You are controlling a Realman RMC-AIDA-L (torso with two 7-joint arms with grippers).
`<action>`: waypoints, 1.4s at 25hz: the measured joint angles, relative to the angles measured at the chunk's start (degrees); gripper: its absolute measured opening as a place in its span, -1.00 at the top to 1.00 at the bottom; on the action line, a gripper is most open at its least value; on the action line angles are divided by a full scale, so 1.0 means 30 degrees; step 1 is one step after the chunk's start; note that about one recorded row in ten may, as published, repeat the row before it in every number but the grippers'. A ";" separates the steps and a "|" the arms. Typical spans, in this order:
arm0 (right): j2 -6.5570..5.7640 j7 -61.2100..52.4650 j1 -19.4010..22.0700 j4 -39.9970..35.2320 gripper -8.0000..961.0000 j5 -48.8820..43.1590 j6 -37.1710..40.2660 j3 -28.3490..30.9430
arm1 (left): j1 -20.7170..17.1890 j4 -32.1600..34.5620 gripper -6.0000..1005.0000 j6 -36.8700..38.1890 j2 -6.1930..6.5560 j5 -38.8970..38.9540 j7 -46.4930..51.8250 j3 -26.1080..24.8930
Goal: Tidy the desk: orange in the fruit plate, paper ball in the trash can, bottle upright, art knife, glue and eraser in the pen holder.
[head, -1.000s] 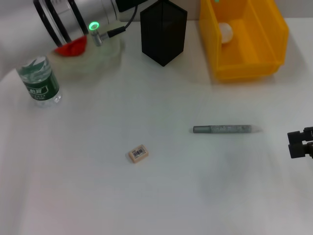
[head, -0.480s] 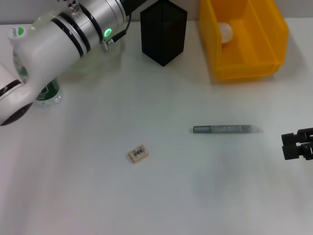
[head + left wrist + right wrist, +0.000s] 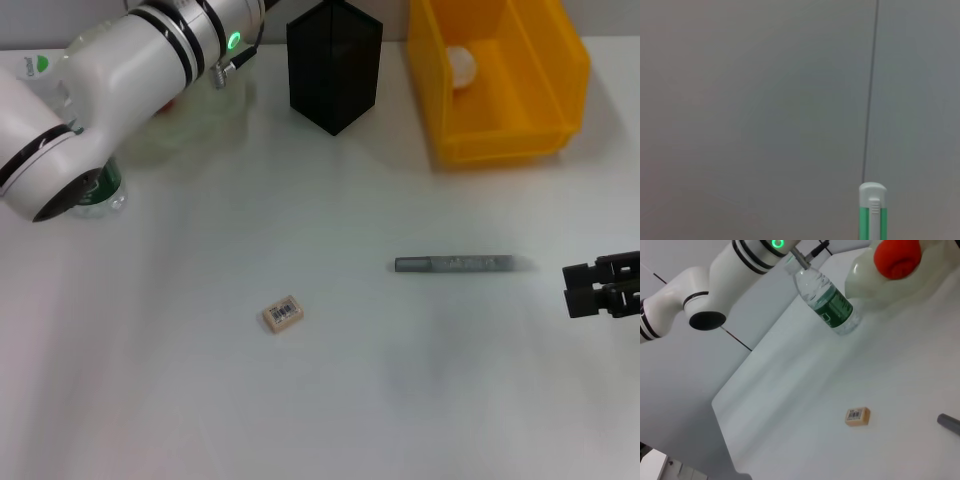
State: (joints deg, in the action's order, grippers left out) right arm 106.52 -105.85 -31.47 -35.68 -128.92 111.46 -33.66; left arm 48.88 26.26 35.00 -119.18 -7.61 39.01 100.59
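Note:
The tan eraser lies on the white desk, and also shows in the right wrist view. A grey stick lies to its right. My right gripper is open, just right of the stick. The black pen holder stands at the back. The yellow trash can holds the paper ball. The orange sits in the fruit plate beside the upright bottle. My left arm covers them in the head view; its gripper holds a green-and-white stick in the air.
The desk's near left edge shows in the right wrist view. My left arm's elbow hangs over the back left corner. A grey wall fills the left wrist view.
My left arm has swung over and down, now covering the orange, plate and most of the bottle. My right gripper has crept left toward the grey stick.

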 joint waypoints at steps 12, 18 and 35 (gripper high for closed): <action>0.0059 -0.0018 -0.0233 -0.0001 -0.67 0.0046 -0.0097 0.0027 | 0.0132 -0.0081 0.61 -0.0295 0.0000 0.0171 -0.0453 -0.0055; 0.0058 -0.0020 -0.0283 -0.0002 -0.66 0.0042 -0.0126 0.0044 | 0.0141 -0.0082 0.22 -0.0301 0.0000 0.0189 -0.0493 -0.0178; 0.0059 0.0055 -0.0225 -0.0001 -0.66 -0.0002 -0.0184 0.0189 | -0.0271 0.0207 -0.50 0.0421 0.0030 0.0045 0.0143 0.0074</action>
State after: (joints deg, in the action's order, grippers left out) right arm 106.70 -105.68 -32.15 -35.68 -128.92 110.91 -33.09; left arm 48.07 26.88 36.26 -119.09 -7.48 39.44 100.81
